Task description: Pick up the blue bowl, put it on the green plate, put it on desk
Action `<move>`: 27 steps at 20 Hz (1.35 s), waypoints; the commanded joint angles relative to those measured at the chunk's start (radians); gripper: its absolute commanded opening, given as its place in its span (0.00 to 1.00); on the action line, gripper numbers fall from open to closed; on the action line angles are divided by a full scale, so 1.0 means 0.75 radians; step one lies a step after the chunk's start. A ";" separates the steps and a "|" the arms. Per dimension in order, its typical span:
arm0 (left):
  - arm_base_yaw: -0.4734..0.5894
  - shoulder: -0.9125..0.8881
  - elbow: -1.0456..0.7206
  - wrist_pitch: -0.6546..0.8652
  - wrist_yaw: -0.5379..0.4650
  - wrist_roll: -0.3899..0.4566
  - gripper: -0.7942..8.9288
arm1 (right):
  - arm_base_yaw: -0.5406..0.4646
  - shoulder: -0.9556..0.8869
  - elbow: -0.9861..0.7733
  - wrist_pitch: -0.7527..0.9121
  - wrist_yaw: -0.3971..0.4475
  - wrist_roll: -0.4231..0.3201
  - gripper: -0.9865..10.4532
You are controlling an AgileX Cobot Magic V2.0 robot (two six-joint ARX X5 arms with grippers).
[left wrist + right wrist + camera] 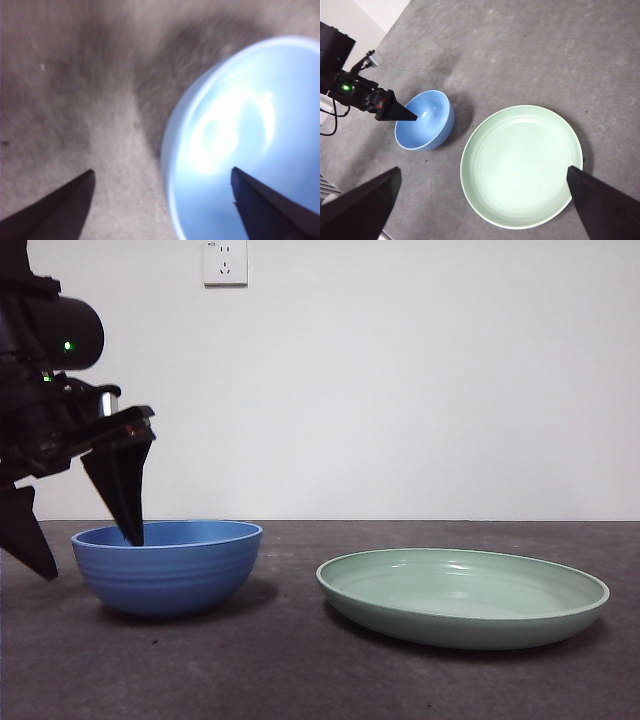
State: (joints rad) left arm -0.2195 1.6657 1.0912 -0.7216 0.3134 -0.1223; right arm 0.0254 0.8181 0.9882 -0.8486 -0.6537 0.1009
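The blue bowl looked glossy, faintly ridged outside; the green plate glossy and smooth; the bench matt, speckled grey.

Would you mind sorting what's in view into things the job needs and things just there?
Needed: blue bowl; green plate; desk; left gripper, jaws open astride the bowl's rim.
Just there: wall socket; right gripper, open, waiting above.

A white rectangular plastic wall socket sits on the plain white wall, at about eleven o'clock in the front view, right at the picture's upper edge. Its slots show as small dark marks on its face.
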 commanded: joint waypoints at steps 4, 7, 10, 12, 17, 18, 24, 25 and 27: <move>-0.006 0.080 0.022 0.016 -0.003 -0.019 0.21 | 0.001 0.005 0.025 0.003 -0.002 -0.006 0.66; -0.006 0.080 0.022 0.058 -0.003 -0.042 0.13 | 0.001 0.005 0.025 0.002 -0.002 -0.006 0.66; -0.008 0.080 0.022 0.065 -0.003 -0.075 0.09 | 0.001 0.005 0.025 -0.004 -0.002 -0.005 0.66; -0.027 0.080 0.036 0.050 -0.003 -0.106 0.09 | 0.001 0.005 0.025 -0.011 -0.002 -0.005 0.66; -0.176 0.081 0.222 -0.092 -0.005 -0.111 0.09 | 0.001 0.005 0.025 -0.023 -0.002 -0.005 0.66; -0.214 0.081 0.281 -0.114 -0.005 -0.128 0.09 | 0.001 0.005 0.025 -0.023 -0.002 -0.004 0.66; -0.418 0.172 0.635 -0.132 -0.010 -0.253 0.09 | 0.001 0.005 0.025 -0.023 -0.002 -0.004 0.66; -0.448 0.214 0.704 -0.148 -0.009 -0.265 0.09 | 0.001 0.005 0.025 -0.023 -0.002 -0.004 0.66; -0.508 0.317 0.858 -0.214 -0.010 -0.259 0.09 | 0.001 0.005 0.025 -0.023 -0.002 -0.004 0.66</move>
State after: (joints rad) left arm -0.5873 1.8790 1.6962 -0.8829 0.3084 -0.3061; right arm 0.0254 0.8181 0.9882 -0.8715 -0.6537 0.1013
